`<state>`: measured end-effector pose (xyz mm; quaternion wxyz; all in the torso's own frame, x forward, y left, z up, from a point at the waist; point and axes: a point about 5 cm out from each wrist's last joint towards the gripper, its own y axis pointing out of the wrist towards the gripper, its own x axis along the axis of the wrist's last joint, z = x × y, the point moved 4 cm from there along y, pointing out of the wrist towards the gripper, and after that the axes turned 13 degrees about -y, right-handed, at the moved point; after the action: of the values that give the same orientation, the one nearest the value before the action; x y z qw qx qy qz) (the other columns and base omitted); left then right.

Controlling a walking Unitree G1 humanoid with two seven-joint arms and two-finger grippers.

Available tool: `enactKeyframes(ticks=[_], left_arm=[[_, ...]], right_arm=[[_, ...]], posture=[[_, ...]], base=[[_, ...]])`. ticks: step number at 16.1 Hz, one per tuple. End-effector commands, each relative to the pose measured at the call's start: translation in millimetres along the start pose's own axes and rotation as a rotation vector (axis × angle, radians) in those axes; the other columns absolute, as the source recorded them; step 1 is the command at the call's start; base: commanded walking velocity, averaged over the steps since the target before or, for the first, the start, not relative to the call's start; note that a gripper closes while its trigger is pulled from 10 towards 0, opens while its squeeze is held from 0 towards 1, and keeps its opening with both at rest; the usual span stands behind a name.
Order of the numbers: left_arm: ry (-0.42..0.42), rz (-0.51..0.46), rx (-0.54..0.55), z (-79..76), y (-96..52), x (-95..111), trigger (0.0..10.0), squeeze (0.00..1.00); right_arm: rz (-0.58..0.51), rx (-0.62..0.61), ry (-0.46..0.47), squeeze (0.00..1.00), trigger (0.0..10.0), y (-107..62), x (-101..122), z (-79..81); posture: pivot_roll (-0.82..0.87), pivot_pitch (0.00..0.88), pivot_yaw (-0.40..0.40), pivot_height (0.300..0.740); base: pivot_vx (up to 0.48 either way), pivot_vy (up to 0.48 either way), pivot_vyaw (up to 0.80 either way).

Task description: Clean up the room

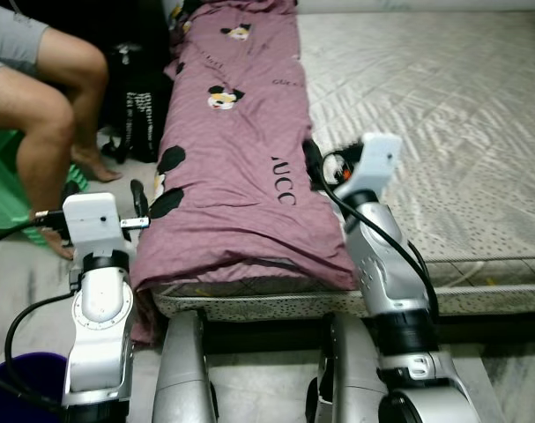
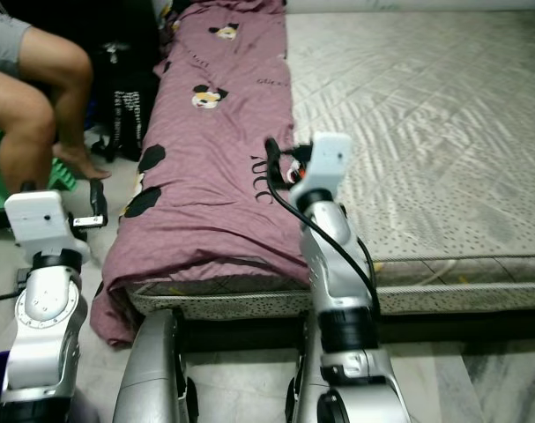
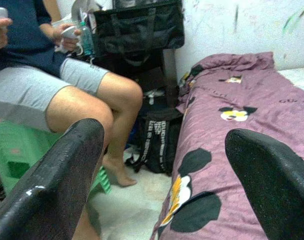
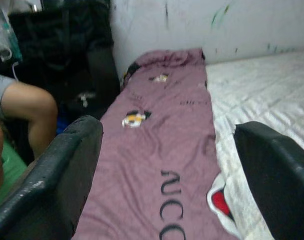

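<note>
A mauve blanket (image 1: 236,167) lies in a long band down the left side of the bed (image 1: 443,132), from the wall end to the near edge, where it spills a little over the mattress corner toward the floor (image 1: 126,163); the rest of the mattress shows its quilted cover. Lying in a neat, narrow strip, the blanket could be folded lengthwise and laid aside, or gathered halfway through being spread or taken up; the scene fits either, so how far the tidying stands cannot be judged. The right pincer (image 4: 167,170) is raised over the blanket's inner edge near the printed letters, its two black fingers wide apart and clamped on nothing, which suits a reach toward that edge, where a small white-and-red patch of the blanket's print shows. The left pincer (image 3: 167,170) is held beside the bed's outer edge, above the floor, fingers likewise apart and empty, pointed along the blanket's length, roughly level with the other, as if the two arms bracket the band from both sides. A person (image 1: 38,106) sits on something green (image 3: 16,155) by the bed, legs near the left arm, with a black bag (image 3: 157,145) on the floor against the bed.
</note>
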<state>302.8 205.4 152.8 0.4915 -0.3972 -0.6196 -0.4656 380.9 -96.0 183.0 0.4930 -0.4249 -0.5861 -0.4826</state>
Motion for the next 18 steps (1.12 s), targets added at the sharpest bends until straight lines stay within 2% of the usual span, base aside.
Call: enactKeyframes(ticks=[1,6,9,11,12,15,18], left_arm=[[-0.001,-0.002,0.008,2.4,3.8,-3,10.0,0.0],[-0.019,-0.023,-0.012,-8.3,7.5,-4,10.0,0.0],[0.001,-0.019,-0.007,-8.9,9.1,-7,10.0,0.0],[0.028,0.05,0.037,-5.4,10.9,-21,10.0,0.0],[0.015,0.054,0.037,-5.0,10.8,-22,10.0,0.0],[0.004,0.031,0.039,-4.2,10.9,-19,10.0,0.0],[-0.007,0.025,0.042,-3.3,11.2,-16,10.0,0.0]], right_arm=[[-0.017,-0.003,0.013,0.0,10.0,4.3,3,0.0],[-0.04,0.01,-0.005,0.0,10.0,12.4,7,3.6],[-0.054,0.02,-0.009,0.0,10.0,16.2,10,6.9],[-0.057,0.027,-0.007,0.0,10.0,18.8,11,8.5],[-0.062,0.032,-0.006,0.0,10.0,20.5,11,10.3],[-0.069,0.033,-0.006,0.0,10.0,21.6,11,11.7],[-0.066,0.036,-0.005,0.0,10.0,21.1,8,14.3]], posture=[[-0.06,0.0,0.036,0.607],[-0.05,0.0,0.019,0.66],[-0.05,0.0,0.009,0.688],[-0.04,0.0,-0.001,0.708],[-0.03,0.0,-0.001,0.722],[-0.02,0.0,-0.002,0.74],[-0.02,0.0,-0.001,0.74]], base=[[0.0,0.0,0.0],[0.0,0.0,0.0],[0.0,0.0,0.0],[0.0,0.0,0.0],[0.0,0.0,0.0],[0.0,0.0,0.0],[0.0,0.0,0.0]])
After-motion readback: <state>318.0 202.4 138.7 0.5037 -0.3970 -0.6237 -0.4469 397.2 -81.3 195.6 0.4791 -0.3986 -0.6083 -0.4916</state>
